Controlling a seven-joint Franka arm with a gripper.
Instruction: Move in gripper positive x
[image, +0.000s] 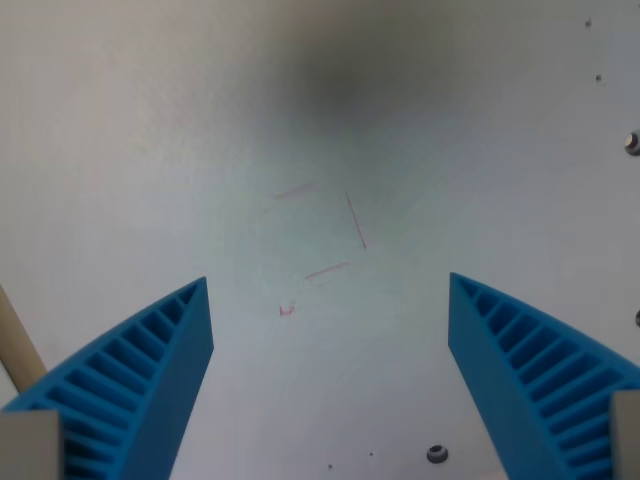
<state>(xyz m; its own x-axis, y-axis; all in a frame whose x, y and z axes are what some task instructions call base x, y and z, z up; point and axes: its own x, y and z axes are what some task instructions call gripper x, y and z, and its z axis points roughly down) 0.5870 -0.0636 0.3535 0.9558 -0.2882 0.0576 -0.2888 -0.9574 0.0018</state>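
**Open gripper over bare white surface**

Gripper (328, 285) wide open, nothing between its blue ribbed fingers (150, 370). Below: white table surface (150, 130) with faint red pen marks (355, 220) just ahead of the fingertips, between them. Dark soft shadow (340, 85) near top centre. Small screw holes (437, 454) at bottom and along the wrist view's right edge. Beige strip (18, 340) at the wrist view's left edge, identity unclear.

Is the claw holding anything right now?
No: the claw is open, with only the bare white table surface and faint red pen marks visible between its blue fingers.
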